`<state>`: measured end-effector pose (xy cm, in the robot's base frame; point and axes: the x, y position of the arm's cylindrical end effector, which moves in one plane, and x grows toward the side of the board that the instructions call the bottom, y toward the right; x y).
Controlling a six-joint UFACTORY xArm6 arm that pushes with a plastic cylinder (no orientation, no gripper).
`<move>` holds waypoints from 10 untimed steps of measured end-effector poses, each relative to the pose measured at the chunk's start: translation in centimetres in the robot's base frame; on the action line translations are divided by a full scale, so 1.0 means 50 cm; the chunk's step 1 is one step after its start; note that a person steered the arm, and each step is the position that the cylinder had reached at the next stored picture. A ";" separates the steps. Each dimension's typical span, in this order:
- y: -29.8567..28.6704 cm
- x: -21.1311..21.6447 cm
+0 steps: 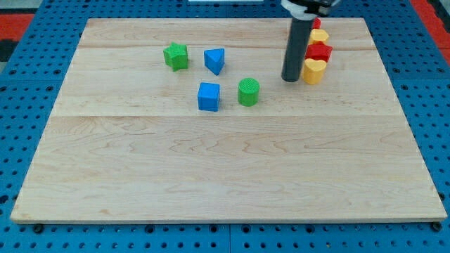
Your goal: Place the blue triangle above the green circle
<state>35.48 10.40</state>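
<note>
The blue triangle (215,60) sits on the wooden board (225,161) toward the view's top, left of centre. The green circle (248,92) lies below and to the right of it, apart from it. My tip (290,79) rests on the board to the right of both, right of and slightly above the green circle, touching or nearly touching a yellow heart-shaped block (314,71) on its right.
A green star (176,55) is left of the blue triangle. A blue cube (209,96) is left of the green circle. Behind the rod, a red block (320,51), a yellow block (320,35) and another red block (316,24) line up above the yellow heart.
</note>
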 end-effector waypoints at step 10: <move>0.061 -0.015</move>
<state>34.71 13.43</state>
